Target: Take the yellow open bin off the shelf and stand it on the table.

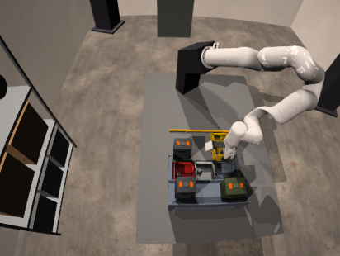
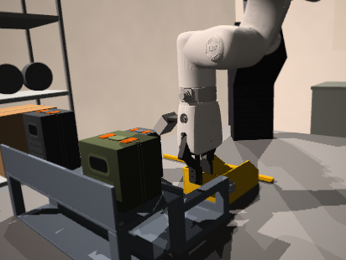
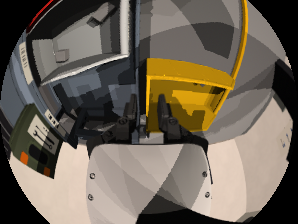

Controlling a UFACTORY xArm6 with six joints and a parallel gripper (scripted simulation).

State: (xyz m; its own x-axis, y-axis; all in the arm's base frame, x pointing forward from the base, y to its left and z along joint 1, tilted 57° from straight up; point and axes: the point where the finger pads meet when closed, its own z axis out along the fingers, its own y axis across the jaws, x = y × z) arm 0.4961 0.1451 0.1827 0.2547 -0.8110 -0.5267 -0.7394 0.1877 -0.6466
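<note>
Fingers (image 1: 228,155) (image 2: 201,176) stand open astride one side wall of the yellow bin (image 1: 216,156) (image 2: 245,181) (image 3: 187,70).

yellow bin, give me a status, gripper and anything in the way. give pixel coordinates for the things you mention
gripper (image 1: 228,156) (image 2: 201,178) (image 3: 147,101) open, fingers astride bin (image 1: 217,153) (image 2: 245,184) (image 3: 190,69) wall; bin off shelf (image 1: 208,198) (image 2: 55,169) (image 3: 137,35), looks flat on table; shelf close alongside

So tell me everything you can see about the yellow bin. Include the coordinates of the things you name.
The yellow bin (image 1: 218,153) (image 2: 245,181) (image 3: 187,69) is open, straight-walled and looks like plastic. It appears to sit upright on the grey table top (image 1: 153,144) (image 2: 294,205) (image 3: 190,22), beside the blue-grey shelf (image 1: 206,195) (image 2: 55,169). Something small and dark shows inside. The fingers (image 2: 194,174) stand either side of one wall, apart; whether either touches it, I can't tell.
</note>
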